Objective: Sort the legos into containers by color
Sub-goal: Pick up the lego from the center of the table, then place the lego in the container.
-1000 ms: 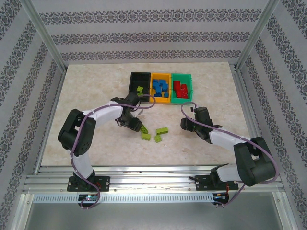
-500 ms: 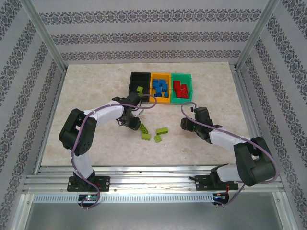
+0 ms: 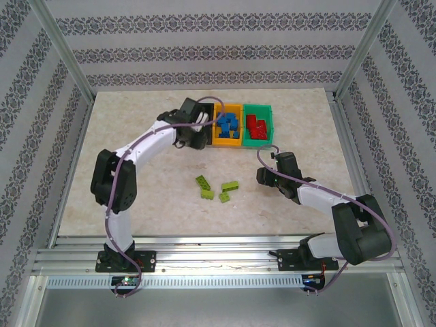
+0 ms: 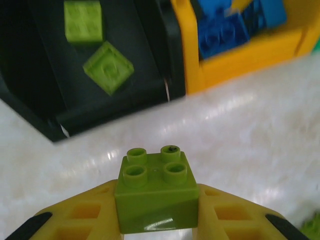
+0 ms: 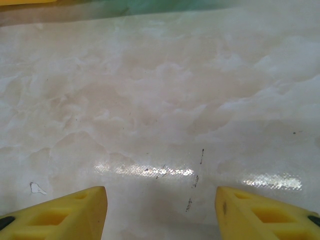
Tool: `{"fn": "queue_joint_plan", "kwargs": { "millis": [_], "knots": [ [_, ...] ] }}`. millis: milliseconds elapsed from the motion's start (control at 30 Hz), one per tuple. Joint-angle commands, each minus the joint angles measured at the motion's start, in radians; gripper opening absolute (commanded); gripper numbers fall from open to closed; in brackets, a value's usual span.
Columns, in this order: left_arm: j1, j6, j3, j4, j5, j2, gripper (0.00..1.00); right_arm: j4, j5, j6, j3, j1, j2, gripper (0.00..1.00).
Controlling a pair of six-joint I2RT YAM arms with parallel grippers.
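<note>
Hovering near black bin [image 4: 107, 114], outstretched left gripper [image 4: 157, 215] clamps lime brick [image 4: 156, 192].

You have a lime green brick [image 4: 156, 197] between the yellow fingers [image 4: 75, 220] of the left gripper [image 4: 156, 222]; the right gripper [image 5: 160, 207] shows the same yellow. Two lime bricks [image 4: 108, 67] sit in the black bin [image 4: 165, 55], blue bricks [image 3: 227, 125] in the orange-yellow bin [image 3: 228, 142], and red bricks [image 3: 255, 126] in the green bin [image 3: 259, 142]. Your table [image 3: 306, 129] is cream marble. The walls [image 3: 204, 51] are pale with dark floral stripes.
</note>
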Motion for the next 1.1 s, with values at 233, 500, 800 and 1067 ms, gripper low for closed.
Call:
{"fn": "queue_joint_plan", "kwargs": {
  "millis": [233, 500, 800, 1067],
  "knots": [
    [0.078, -0.039, 0.374, -0.096, -0.029, 0.230, 0.35, 0.007, 0.018, -0.009, 0.008, 0.011, -0.012, 0.60],
    [0.129, -0.058, 0.625, -0.133, -0.009, 0.409, 0.40, 0.009, 0.019, -0.009, 0.006, 0.013, -0.015, 0.60],
    [0.134, -0.056, 0.734, -0.165, 0.038, 0.478, 0.51, 0.010, 0.018, -0.012, 0.005, 0.013, -0.014, 0.60],
    [0.133, -0.070, 0.456, -0.031, 0.131, 0.286, 0.52, 0.009, 0.014, -0.013, 0.009, 0.014, -0.012, 0.60]
  ]
}}
